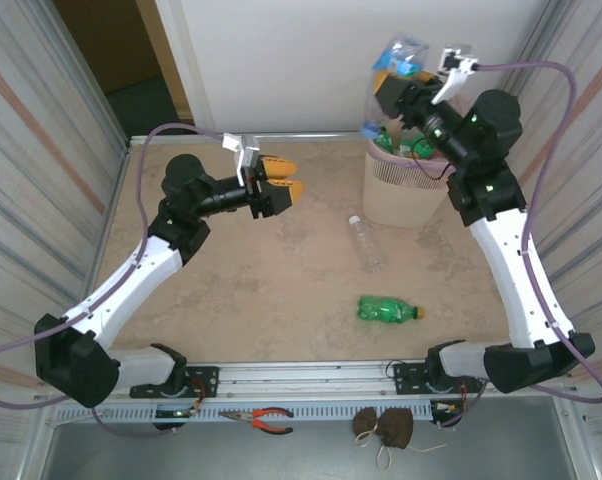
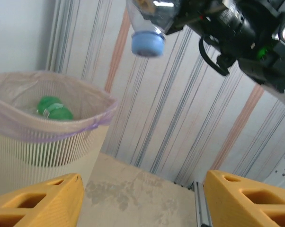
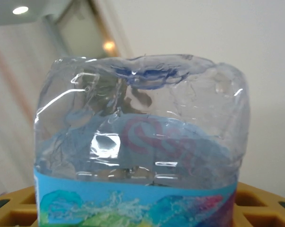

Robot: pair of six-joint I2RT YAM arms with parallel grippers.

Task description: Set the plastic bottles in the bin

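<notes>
Hanging cap-down beside the bin [image 1: 406, 205], a clear bottle with a blue label [image 1: 403, 55] is clamped in the right gripper [image 1: 386, 85]. Its orange fingers [image 3: 261, 201] press on the bottle's sides. Up close, the plastic is crinkled and see-through, with a bright blue band splashed with colour, and its blue cap [image 2: 147, 43] points down beside the bin's rim.

The bin is beige with a slotted upper band and a translucent pink liner [image 2: 19, 120], and green bottles [image 1: 401, 147] lie inside it. 2 more bottles lie on their sides on the table: a clear bottle with a white cap [image 1: 367, 243] near the bin's foot, and a green bottle with an orange cap [image 1: 386, 311] nearer the arms.

The left gripper [image 1: 286, 178] hovers over the table's left-centre, jaws wide apart and empty.

The tabletop [image 1: 251, 280] is mottled beige. Striped panels [image 1: 41, 150] flank it, with a white wall [image 1: 301, 60] behind. Red-handled pliers [image 1: 266, 420] rest on the near metal ledge.
</notes>
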